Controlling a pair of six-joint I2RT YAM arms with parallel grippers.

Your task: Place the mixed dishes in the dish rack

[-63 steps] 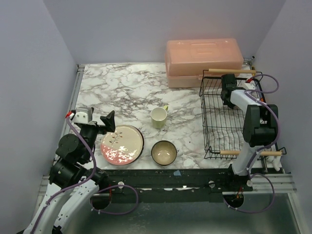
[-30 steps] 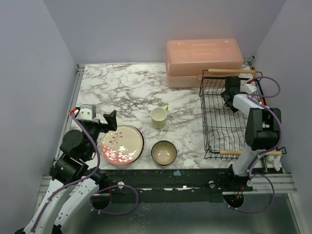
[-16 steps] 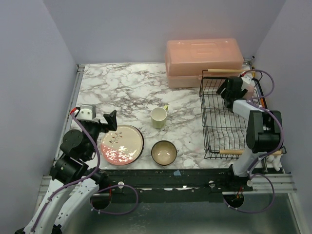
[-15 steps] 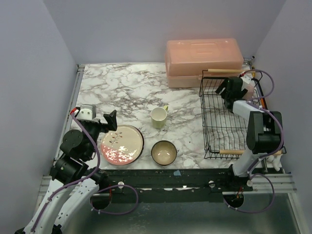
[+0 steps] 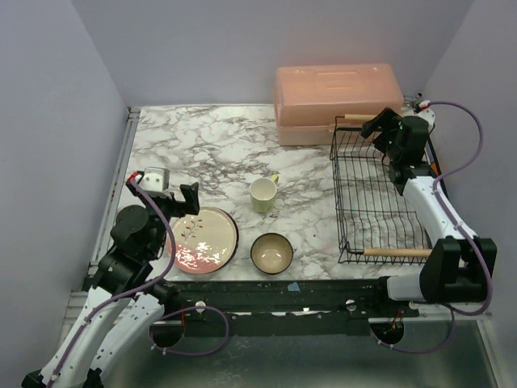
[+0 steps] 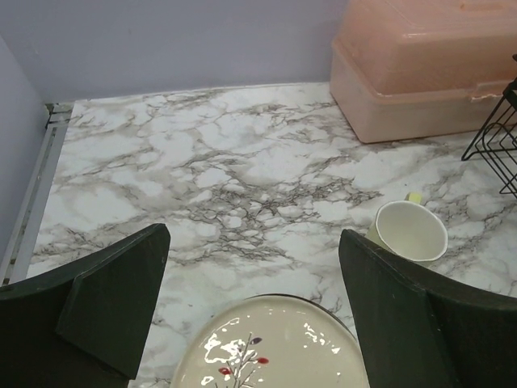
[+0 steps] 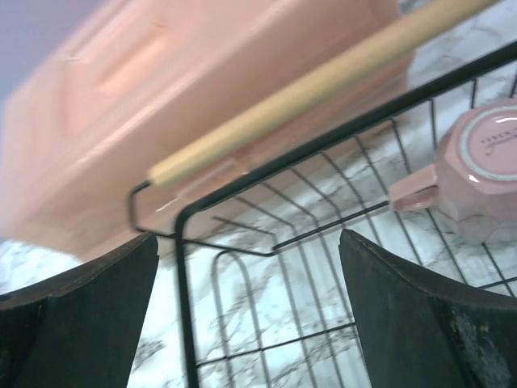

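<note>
surface: marbled white-grey table (image 5: 210,145), bounded by plain lavender walls (image 5: 242,48)
far edge: salmon-pink lidded box (image 5: 338,101) is set against the back wall, just beside the rack's far end
dish rack (image 5: 336,186): black wire, placed on the right side of the table, wooden handle (image 7: 315,89) at each end
pink cup (image 7: 485,166): seen in the right wrist view inside the rack at its far end, base turned toward the camera, handle pointing left
right jaws: spread wide, nothing held, raised over the rack's far handle; the cup is seen above and to the right of the gap, apart from both fingers
left jaws: spread wide, nothing held, raised over the far rim of the floral plate (image 5: 203,239)
mug (image 5: 262,194): upright mid-table, right of the left jaws, clear of them
bowl (image 5: 271,253): near table edge, just right of the plate
change: right jaws were low inside the rack 2.1 s ago; now lifted and moved toward the far end, cup left in the rack. Left wrist is shifted slightly. Mug, plate and bowl are unmoved.
</note>
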